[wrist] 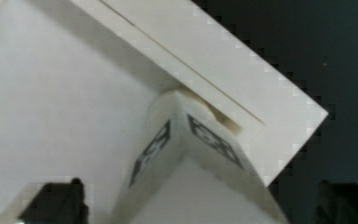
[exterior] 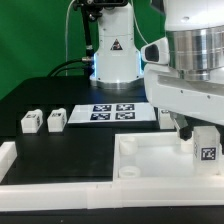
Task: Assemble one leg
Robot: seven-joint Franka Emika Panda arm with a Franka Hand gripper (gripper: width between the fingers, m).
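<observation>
One leg (exterior: 206, 150), a small white block with a black-and-white tag, stands on the near right corner of the large white tray (exterior: 150, 170). My gripper (exterior: 193, 134) hangs right over it. In the wrist view the leg (wrist: 190, 150) rises between my two dark fingers (wrist: 55, 203), with a gap showing on each side, so the jaws are open and straddle it without touching. The tray's corner (wrist: 87, 90) lies beneath. Two more legs (exterior: 32, 122) (exterior: 56, 120) stand at the exterior view's left, and another (exterior: 165, 117) stands by the arm.
The marker board (exterior: 114, 112) lies flat on the black table behind the tray. The robot's base (exterior: 115, 55) stands at the back. A white raised ledge (exterior: 10, 160) runs along the exterior view's left front.
</observation>
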